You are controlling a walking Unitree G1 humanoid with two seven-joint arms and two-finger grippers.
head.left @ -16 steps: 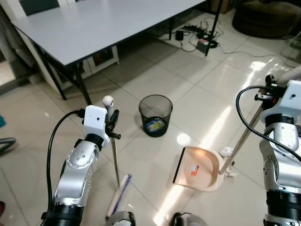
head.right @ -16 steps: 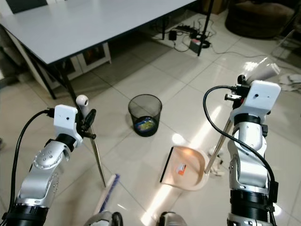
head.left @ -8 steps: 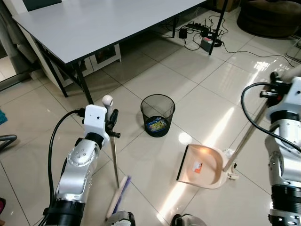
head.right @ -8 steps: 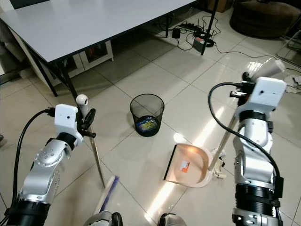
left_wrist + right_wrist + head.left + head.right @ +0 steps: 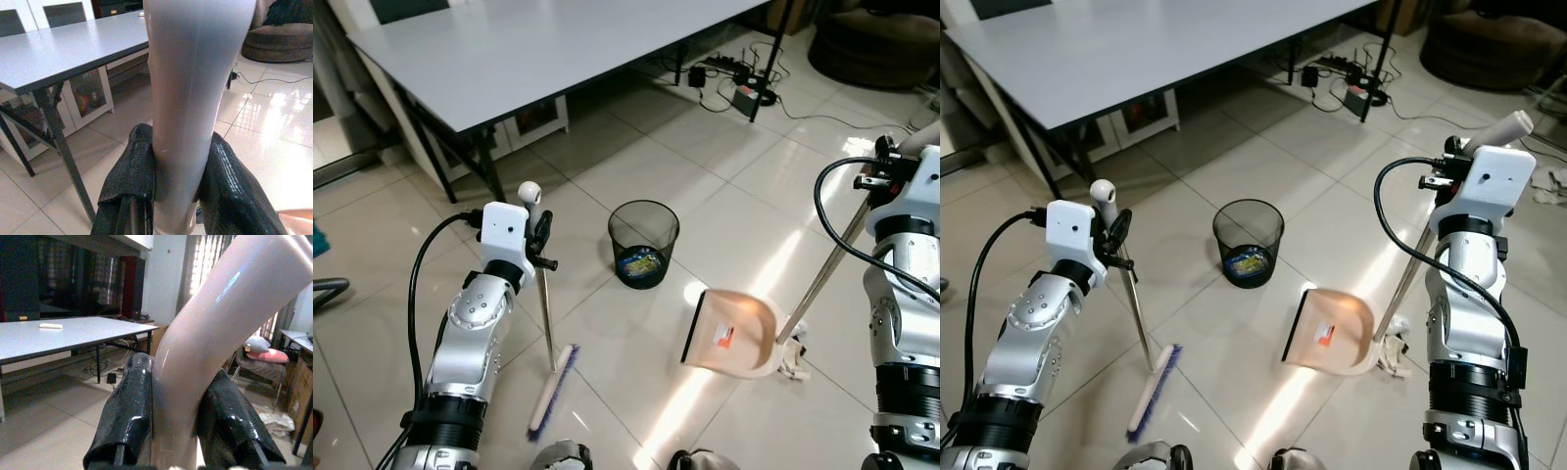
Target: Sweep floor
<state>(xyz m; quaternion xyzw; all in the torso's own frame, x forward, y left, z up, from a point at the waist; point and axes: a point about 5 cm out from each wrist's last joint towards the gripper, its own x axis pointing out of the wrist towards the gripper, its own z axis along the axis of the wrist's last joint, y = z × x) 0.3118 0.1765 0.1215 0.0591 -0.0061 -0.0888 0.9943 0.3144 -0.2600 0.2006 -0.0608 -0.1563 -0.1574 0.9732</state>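
left gripper [image 5: 178,186] pinches the broom [image 5: 546,333] high on its pale handle, both black fingers [image 5: 128,181] pressed against the grip. the handle stands nearly upright; the broom head rests on the tiled floor [image 5: 636,166] by the robot's left foot, bristles facing right, toward the dustpan.

right gripper [image 5: 178,416] is clamped on the curved top of the dustpan [image 5: 732,331] handle. the long handle slants down and leftward to the pan, which sits flat on the tiles, open mouth with its dark lip facing left. a small orange and white sticker is stuck inside the pan. a crumpled pale bit, maybe tissue, lies at the pan's right edge where the handle joins.

1 black mesh bin [image 5: 643,241] stands between the 2 tools, farther out, well apart from both; something blue and yellow sits in its bottom.

open tiles run between broom head and dustpan lip, and from the bin toward the table. grey table [image 5: 509,59] spans the far side, its dark legs reaching the floor beyond the broom. a tangle of cables and a power strip [image 5: 739,83] lie past the table's right leg. dark sofa [image 5: 881,44] at the far right corner.
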